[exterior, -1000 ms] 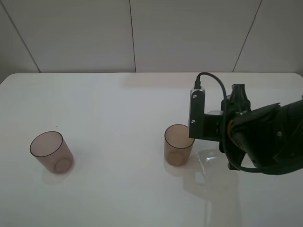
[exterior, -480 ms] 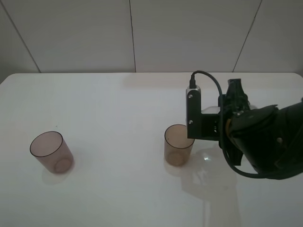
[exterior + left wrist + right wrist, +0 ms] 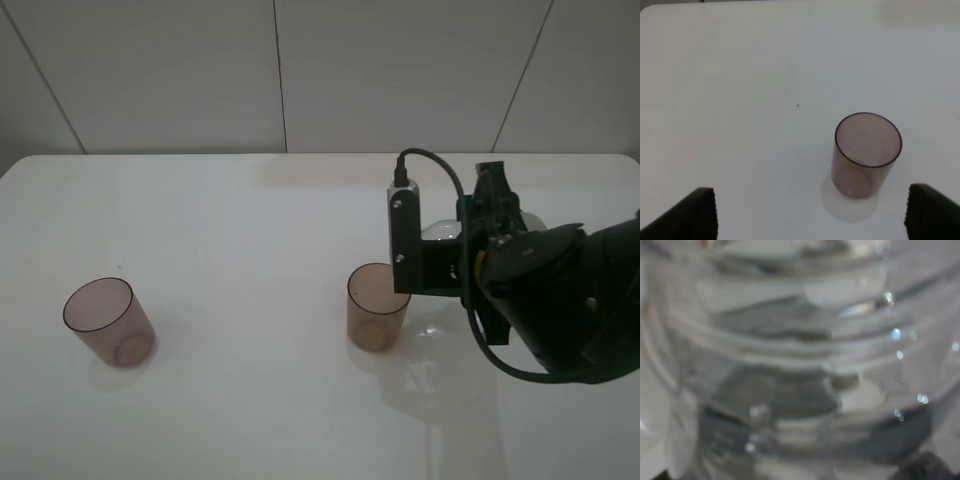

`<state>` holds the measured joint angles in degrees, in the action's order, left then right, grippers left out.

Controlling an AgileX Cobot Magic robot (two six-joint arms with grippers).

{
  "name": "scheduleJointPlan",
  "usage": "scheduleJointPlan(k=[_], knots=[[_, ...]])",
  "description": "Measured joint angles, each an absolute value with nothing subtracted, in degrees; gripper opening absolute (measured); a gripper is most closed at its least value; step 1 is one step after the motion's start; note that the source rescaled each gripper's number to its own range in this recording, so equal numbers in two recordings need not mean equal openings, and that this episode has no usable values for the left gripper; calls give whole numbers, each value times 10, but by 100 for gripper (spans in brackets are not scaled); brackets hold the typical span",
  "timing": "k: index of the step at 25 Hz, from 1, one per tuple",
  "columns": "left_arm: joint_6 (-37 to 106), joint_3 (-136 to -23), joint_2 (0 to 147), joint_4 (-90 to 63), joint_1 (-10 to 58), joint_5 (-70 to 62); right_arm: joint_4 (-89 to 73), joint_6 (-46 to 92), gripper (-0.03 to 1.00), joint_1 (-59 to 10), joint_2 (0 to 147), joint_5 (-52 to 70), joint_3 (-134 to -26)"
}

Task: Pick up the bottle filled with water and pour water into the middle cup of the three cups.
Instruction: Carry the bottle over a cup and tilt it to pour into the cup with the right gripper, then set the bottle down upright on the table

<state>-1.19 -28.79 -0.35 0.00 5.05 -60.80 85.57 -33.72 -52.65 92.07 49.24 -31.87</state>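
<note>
Your right gripper [image 3: 488, 228] is clamped tight on the small clear plastic bottle [image 3: 800, 360]. Only glimpses of the bottle show on either side of the gripper, so its tilt is hard to judge. The translucent amber-brown tumbler [image 3: 378, 306], the middle cup, stands upright just beside and below the bottle, toward the left arm's side, so the right arm is nearer. Well apart, the pinkish-mauve tumbler [image 3: 108, 322] stands before your wide-open left gripper [image 3: 815, 212].

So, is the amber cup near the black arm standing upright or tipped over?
Upright. The amber cup stands on its base on the table, with its open rim facing up.
</note>
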Motion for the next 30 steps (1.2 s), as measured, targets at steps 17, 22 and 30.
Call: scheduleJointPlan(k=[17, 22, 30], knots=[[-12, -288, -3, 0, 50, -608, 918, -335, 1, -526, 921, 506, -319], [-12, -288, -3, 0, 50, -608, 926, -312, 1, -526, 921, 509, -319], [-12, -288, -3, 0, 50, -608, 938, -307, 1, -526, 921, 509, -319]])
